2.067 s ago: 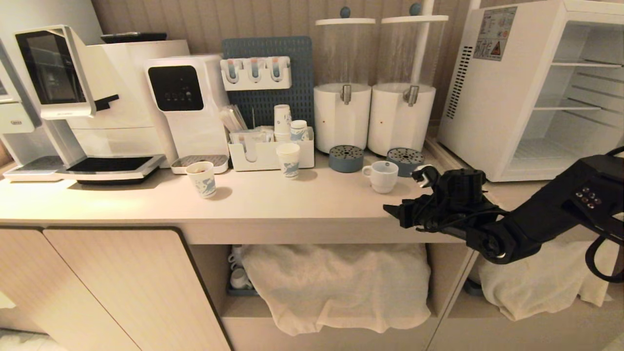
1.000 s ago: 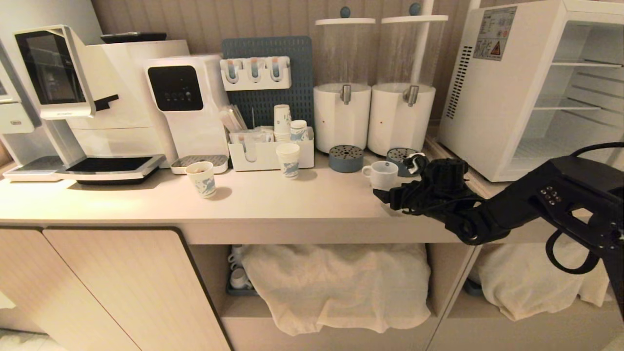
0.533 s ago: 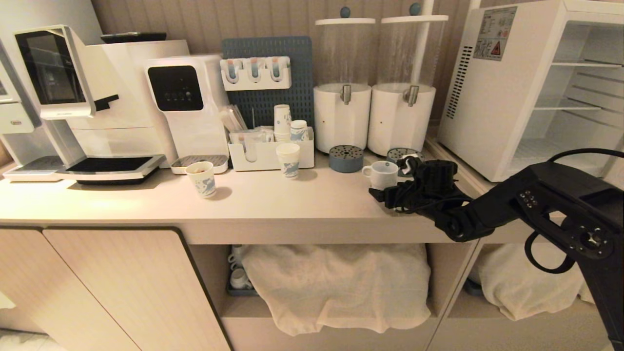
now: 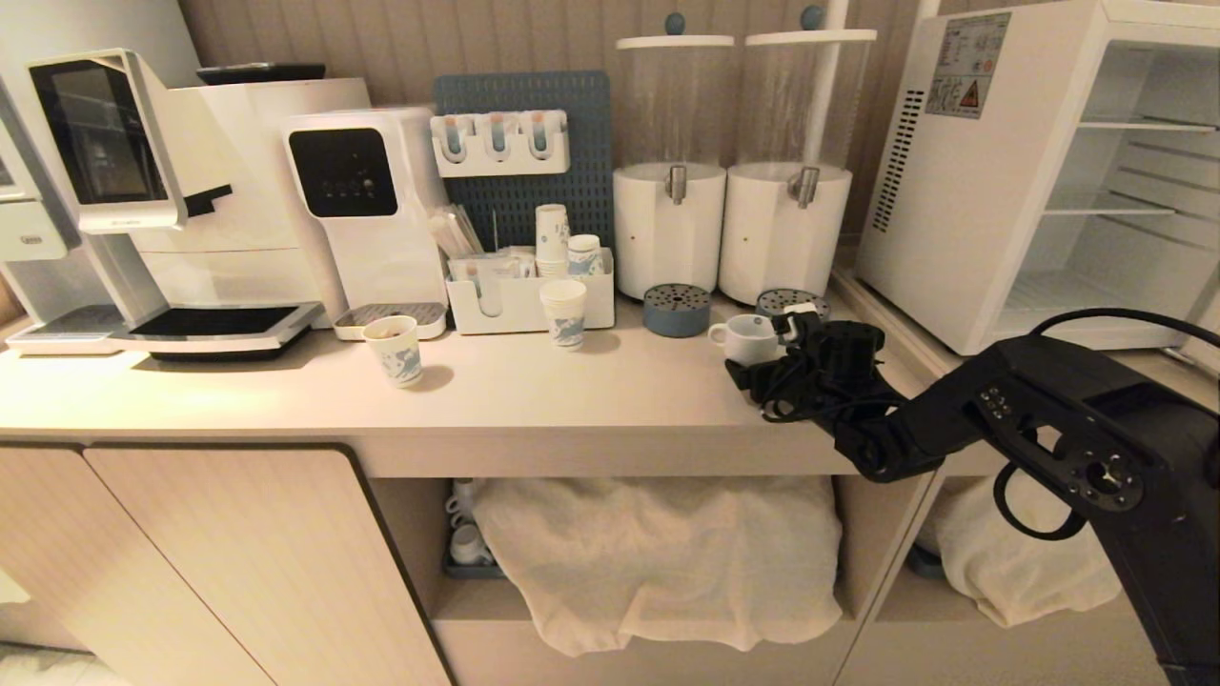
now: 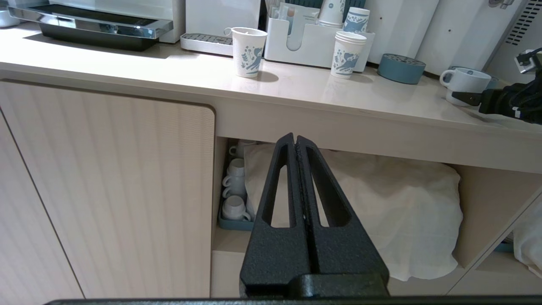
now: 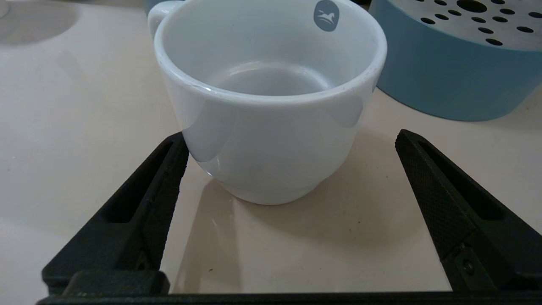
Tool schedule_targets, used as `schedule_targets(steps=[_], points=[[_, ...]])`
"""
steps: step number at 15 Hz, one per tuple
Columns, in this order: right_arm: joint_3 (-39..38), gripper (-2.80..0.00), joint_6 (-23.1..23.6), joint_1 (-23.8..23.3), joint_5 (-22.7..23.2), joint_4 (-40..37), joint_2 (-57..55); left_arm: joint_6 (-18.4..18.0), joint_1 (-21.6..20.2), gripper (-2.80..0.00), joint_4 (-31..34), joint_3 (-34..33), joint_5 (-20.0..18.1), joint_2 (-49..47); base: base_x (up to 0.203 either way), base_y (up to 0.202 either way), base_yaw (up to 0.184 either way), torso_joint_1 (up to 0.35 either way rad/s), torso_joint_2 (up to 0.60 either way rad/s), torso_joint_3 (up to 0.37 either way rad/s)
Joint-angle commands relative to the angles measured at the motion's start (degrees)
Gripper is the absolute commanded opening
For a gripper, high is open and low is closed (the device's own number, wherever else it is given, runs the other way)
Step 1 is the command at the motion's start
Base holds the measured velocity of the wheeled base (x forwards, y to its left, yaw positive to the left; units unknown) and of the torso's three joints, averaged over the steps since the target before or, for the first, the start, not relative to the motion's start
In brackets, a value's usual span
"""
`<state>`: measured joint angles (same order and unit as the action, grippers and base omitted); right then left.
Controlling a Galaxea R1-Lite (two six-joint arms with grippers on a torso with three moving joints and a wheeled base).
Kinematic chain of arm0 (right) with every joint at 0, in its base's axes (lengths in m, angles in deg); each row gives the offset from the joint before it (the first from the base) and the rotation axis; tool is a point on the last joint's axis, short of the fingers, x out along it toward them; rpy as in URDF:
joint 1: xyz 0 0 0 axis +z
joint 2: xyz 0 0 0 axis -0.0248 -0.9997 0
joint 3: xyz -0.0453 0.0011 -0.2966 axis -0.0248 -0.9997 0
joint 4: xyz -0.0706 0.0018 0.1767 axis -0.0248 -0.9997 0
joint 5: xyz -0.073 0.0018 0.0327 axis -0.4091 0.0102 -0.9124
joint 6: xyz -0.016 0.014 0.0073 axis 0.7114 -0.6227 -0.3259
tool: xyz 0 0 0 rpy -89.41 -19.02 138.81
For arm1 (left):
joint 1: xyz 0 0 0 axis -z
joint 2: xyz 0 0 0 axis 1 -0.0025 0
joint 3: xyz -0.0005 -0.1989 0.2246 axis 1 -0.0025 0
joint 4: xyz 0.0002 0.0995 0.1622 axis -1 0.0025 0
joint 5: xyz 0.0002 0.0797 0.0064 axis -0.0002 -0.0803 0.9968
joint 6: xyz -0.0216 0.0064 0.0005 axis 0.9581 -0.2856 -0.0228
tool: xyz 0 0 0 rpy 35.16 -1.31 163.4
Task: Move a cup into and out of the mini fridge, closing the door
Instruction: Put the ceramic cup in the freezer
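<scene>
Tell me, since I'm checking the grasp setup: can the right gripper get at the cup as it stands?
Probably yes. The right gripper is open, its fingers flanking the cup on the counter, nothing between them. The blue drip tray sits behind, apart.

The cup (image 6: pixel 271 123) is white, shiny and smooth, like china. The right gripper (image 6: pixel 292 144) has black fingers (image 6: pixel 440 186) with a rough, bumpy skin, and the left gripper (image 5: pixel 296 146) looks rough too. The counter (image 4: pixel 534 391) is pale, smooth and a bit shiny. At 2 o'clock from the cup, the blue drip tray (image 6: pixel 449 80) looks like matt plastic under a holed metal top. The cloth (image 5: pixel 394 212) is soft and white
</scene>
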<state>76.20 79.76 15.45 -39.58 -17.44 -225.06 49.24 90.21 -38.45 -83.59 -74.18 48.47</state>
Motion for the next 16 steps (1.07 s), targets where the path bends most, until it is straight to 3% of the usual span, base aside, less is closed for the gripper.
schedule_targets(steps=[1, 16], points=[[0.3, 0.00, 0.0, 0.2, 0.0, 0.3, -0.3, 0.1, 0.0, -2.80, -0.1, -2.3, 0.0, 0.3, 0.000, 0.000, 0.000, 0.000, 0.00, 0.000], [12.8, 0.00, 0.0, 0.6, 0.1, -8.6, -4.0, 0.1, 0.0, -2.80, -0.1, -2.3, 0.0, 0.3, 0.000, 0.000, 0.000, 0.000, 0.00, 0.000]])
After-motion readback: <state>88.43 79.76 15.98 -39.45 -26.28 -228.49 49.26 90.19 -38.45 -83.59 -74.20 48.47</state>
